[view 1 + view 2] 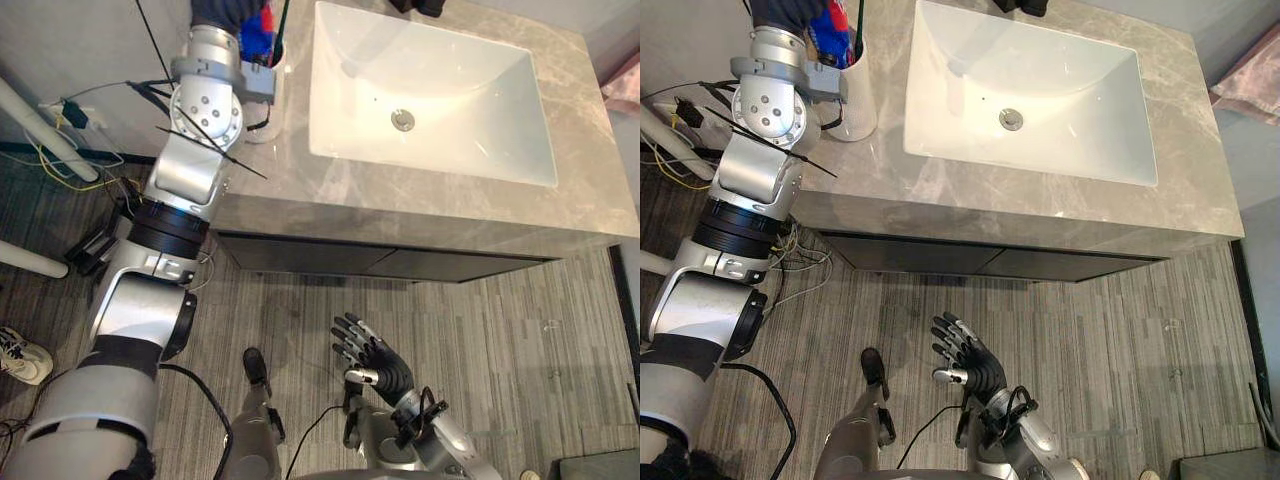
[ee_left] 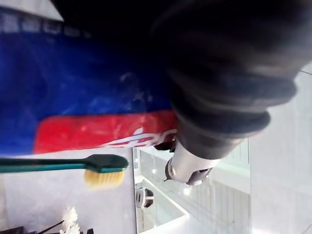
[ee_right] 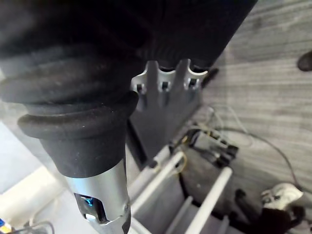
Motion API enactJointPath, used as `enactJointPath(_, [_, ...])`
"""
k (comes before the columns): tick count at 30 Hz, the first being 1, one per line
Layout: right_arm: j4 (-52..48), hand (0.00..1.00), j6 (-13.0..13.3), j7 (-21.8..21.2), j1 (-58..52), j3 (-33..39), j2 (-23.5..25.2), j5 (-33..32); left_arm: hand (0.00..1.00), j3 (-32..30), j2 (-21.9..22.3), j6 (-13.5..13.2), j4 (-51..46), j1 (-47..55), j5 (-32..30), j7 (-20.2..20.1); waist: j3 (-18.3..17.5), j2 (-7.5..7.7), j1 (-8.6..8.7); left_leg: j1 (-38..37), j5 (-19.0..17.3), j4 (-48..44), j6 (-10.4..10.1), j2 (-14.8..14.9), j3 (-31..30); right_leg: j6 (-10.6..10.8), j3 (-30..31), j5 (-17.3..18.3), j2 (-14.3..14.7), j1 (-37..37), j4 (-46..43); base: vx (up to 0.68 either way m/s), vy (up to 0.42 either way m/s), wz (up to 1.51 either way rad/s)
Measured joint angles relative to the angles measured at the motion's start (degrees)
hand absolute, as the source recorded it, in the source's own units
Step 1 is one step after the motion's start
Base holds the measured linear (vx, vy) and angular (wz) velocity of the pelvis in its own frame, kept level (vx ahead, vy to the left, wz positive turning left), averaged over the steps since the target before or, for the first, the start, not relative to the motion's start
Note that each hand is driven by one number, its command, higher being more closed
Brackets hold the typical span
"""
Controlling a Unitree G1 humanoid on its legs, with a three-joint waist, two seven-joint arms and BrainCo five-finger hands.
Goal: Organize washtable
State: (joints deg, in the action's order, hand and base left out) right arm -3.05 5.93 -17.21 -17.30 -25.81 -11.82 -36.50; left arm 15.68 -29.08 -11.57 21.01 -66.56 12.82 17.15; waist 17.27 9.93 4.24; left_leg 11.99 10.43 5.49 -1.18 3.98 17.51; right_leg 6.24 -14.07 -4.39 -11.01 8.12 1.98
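Marble washtable (image 1: 420,205) has your toothpaste tube (image 2: 87,97) and green toothbrush (image 2: 63,165) standing in the white cup (image 1: 862,98) at its front-left corner, left hand (image 1: 222,12) right over them (can't tell its grip), right hand (image 1: 375,358) hanging open down low, so a sideways yank could topple the cup.

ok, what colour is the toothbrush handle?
Dark green toothbrush handle, with pale yellow bristles. Shows best in the left wrist view.

both eye views look steeply down from the head, sharing the washtable (image 1: 420,215) and sink (image 1: 470,90); the left wrist view sits very close, perhaps against a tube (image 2: 97,131); the right wrist view faces the floor (image 3: 273,97).
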Motion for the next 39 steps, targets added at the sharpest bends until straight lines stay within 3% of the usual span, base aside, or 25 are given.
enactJointPath(13, [0.02, 0.0, 0.0, 0.0, 0.01, 0.03, 0.01, 0.05, 0.0, -0.1, 0.24, -0.01, 0.13, -2.16, -0.04, -0.87, 0.17, -0.46, -0.15, -0.63, 0.0, 0.02, -0.01, -0.17, -0.46, 0.03, -0.25, 0.01, -0.08, -0.88, 0.01, 0.0, 0.001, 0.01])
enactJointPath(22, [3.42, 0.0, 0.02, 0.17, 2.26, -0.01, 0.18, 0.06, 0.0, -0.44, 0.18, -0.13, -0.03, -2.17, 0.24, -0.88, -1.18, -4.0, -0.52, -0.82, 0.05, 0.04, 0.03, -0.4, -1.76, 0.12, -1.44, 0.08, -0.22, -2.04, -0.23, 0.01, 0.003, 0.06])
enactJointPath(26, [4.3, 0.0, 0.0, 0.78, 2.84, 0.06, 0.23, 0.12, 0.0, -0.82, -1.74, -1.34, -5.51, -2.16, 2.93, -0.83, -2.83, -6.12, -1.92, -1.13, 0.07, 0.03, 0.04, -0.59, -2.93, 0.46, -2.74, 0.33, -0.23, -3.3, 0.05, 0.02, 0.011, 0.16])
enactJointPath(30, [4.64, 0.0, -0.25, 0.76, 4.02, 0.77, 1.28, 0.86, 0.0, -2.56, -4.76, -3.31, -15.23, 0.72, 5.16, -2.48, -4.69, -6.97, -2.31, -2.46, 0.18, 0.01, 0.14, -1.09, -5.03, 0.76, -5.05, 1.4, -0.45, -5.54, -0.24, 0.01, 0.016, 0.3])
enactJointPath(31, [4.62, 0.0, -0.26, 0.74, 4.24, 1.32, 1.56, 1.31, 1.0, -3.29, -6.14, -4.08, -19.62, 4.34, 6.38, -3.77, -5.83, -7.51, -2.52, -2.61, 0.17, 0.01, 0.14, -1.21, -5.51, 0.76, -5.65, 1.87, -0.59, -5.87, -0.63, 0.02, 0.016, 0.2])
enactJointPath(33, [4.62, 0.0, -0.26, 0.73, 4.26, 2.43, 1.81, 1.59, 1.0, -4.53, -7.69, -4.52, -25.62, 10.89, 7.11, -6.35, -7.04, -8.32, -3.01, -2.87, 0.16, 0.03, 0.14, -1.38, -6.2, 0.96, -6.3, 2.56, -0.8, -6.26, -1.28, 0.01, 0.018, 0.2])
enactJointPath(35, [4.62, 0.0, -0.25, 0.71, 4.02, 3.51, 1.86, 2.13, 1.0, -6.17, -8.79, -4.92, -33.87, 23.99, 8.2, -10.37, -8.51, -9.52, -4.56, -3.22, 0.14, 0.07, 0.11, -1.34, -6.49, 0.55, -6.57, 3.29, -0.86, -6.47, -1.99, 0.0, 0.015, 0.09])
enactJointPath(39, [4.63, 0.0, -0.25, 0.69, 2.26, 5.63, 2.62, 3.23, 1.0, -8.07, -8.67, -4.02, -44.64, 45.07, 11.51, -17.32, -9.41, -9.77, -5.2, -3.77, -0.29, 0.41, -0.45, -1.24, -6.64, 0.63, -6.91, 3.77, -0.91, -7.0, -2.19, -0.02, 0.011, 0.02])
